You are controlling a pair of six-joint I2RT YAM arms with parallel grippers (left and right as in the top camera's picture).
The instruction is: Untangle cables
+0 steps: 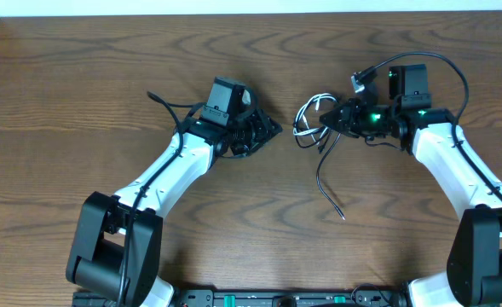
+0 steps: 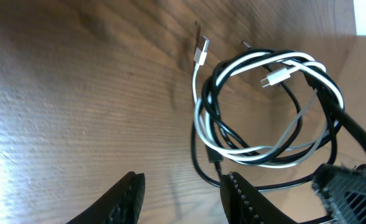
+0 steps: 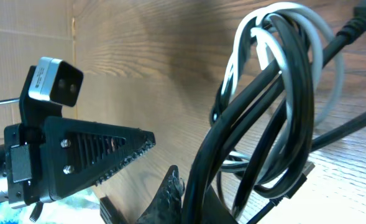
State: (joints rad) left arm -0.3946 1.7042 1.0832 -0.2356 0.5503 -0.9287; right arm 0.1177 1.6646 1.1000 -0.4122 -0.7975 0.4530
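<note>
Two arms reach in from the near edge of the table (image 1: 80,102), their hands facing each other around its middle.

Left hand (image 1: 269,130): released, fingers spread with bare wood between them. It points toward the right edge at the bundle and stops near it without touching.

Right hand (image 1: 334,119): clenched, raised, at the right side of the coil. It appears to pinch strands of the black cable (image 1: 319,175). I cannot tell whether the white cable (image 2: 198,112) is also caught, since the pinch point is crowded in the right wrist view.

Overhead: the coil lies right of the table's middle, nearer the far edge, and a black tail runs from it toward the near edge.

Left wrist view only: the white and black loops interlace, and two white plug ends show, one beside the coil and one inside it.

Right wrist view only: the loops stand lifted against the hand, with the left hand opposite.

Room: bare wood lies toward the left edge and the near edge, and also between both hands and the far edge.
</note>
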